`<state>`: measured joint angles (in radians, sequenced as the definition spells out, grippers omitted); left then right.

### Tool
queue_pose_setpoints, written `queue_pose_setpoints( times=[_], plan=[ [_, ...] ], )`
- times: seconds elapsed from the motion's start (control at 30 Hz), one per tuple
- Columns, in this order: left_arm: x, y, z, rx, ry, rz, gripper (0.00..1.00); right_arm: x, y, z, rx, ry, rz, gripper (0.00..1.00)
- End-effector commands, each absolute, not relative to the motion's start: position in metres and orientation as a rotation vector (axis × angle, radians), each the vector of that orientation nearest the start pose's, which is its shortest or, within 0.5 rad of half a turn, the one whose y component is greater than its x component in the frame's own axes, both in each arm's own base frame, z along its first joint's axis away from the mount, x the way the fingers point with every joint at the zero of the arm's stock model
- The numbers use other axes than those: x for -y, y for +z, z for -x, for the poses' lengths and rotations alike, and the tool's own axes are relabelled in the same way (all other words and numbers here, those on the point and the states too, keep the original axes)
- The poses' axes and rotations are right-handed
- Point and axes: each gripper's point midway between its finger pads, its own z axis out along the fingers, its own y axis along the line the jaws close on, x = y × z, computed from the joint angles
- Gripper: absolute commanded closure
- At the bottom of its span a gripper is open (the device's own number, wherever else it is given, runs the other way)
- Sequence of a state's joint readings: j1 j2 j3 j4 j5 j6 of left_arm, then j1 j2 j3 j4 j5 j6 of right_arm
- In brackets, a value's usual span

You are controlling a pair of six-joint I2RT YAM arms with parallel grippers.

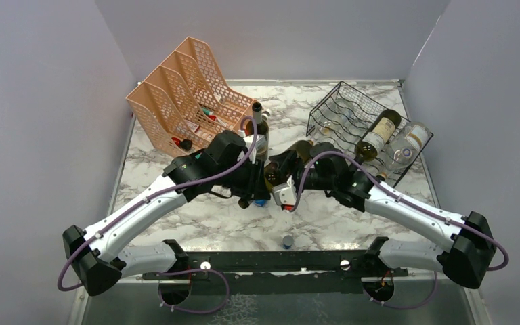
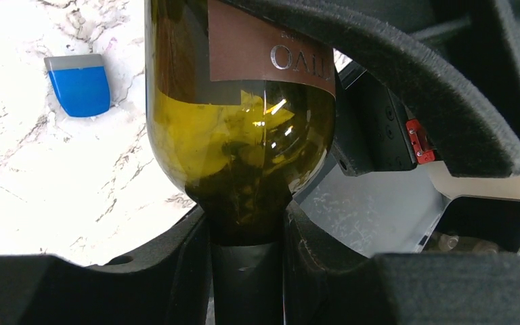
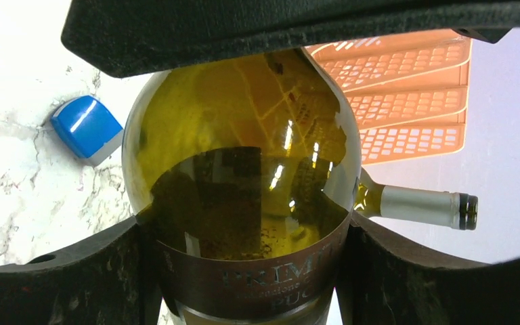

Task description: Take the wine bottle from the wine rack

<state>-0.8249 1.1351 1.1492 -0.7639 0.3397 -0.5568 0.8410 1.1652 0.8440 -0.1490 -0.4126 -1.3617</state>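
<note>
Two pincers grasp one wine bottle (image 3: 244, 169) at the middle of the desk (image 1: 203, 217): left pincer (image 2: 247, 233) clenched on its neck, right pincer (image 3: 244, 271) round its labelled body. Far right corner: wine rack (image 1: 342, 112), apart, cradling three other bottles (image 1: 379, 132).

White arm links (image 1: 135, 210), black joints (image 1: 91, 264), purple cables (image 1: 252, 142) (looped near bases), matte black fingers (image 2: 393, 61).

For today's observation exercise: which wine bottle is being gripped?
The olive-green brown-labelled bottle, clamped by left gripper and right gripper; the cream-labelled bottle and two clear bottles lie in the rack.
</note>
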Motion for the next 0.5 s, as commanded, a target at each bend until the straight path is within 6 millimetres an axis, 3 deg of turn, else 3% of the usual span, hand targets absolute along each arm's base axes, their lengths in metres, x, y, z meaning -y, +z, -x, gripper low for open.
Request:
queue_pose_setpoints(
  times=[0.0,0.13,0.27,0.37,0.47],
  plan=[
    [0.281,0.275,-0.154,-2.274,-1.105,-0.532,0.74,-0.314,0.218,-0.23,-0.629,0.077,1.83,0.42],
    [0.275,0.278,-0.157,-2.262,-1.067,-0.511,0.4,-0.321,0.22,-0.225,-0.646,0.148,1.766,0.5],
    [0.264,0.29,-0.16,-2.224,-1.012,-0.502,0.16,-0.328,0.224,-0.216,-0.685,0.28,1.677,0.57],
    [0.25,0.309,-0.167,-2.177,-0.928,-0.487,0.08,-0.332,0.226,-0.21,-0.706,0.365,1.578,0.61],
    [0.232,0.334,-0.177,-2.113,-0.823,-0.436,0.03,-0.337,0.232,-0.218,-0.799,0.439,1.441,0.66]
  ],
)
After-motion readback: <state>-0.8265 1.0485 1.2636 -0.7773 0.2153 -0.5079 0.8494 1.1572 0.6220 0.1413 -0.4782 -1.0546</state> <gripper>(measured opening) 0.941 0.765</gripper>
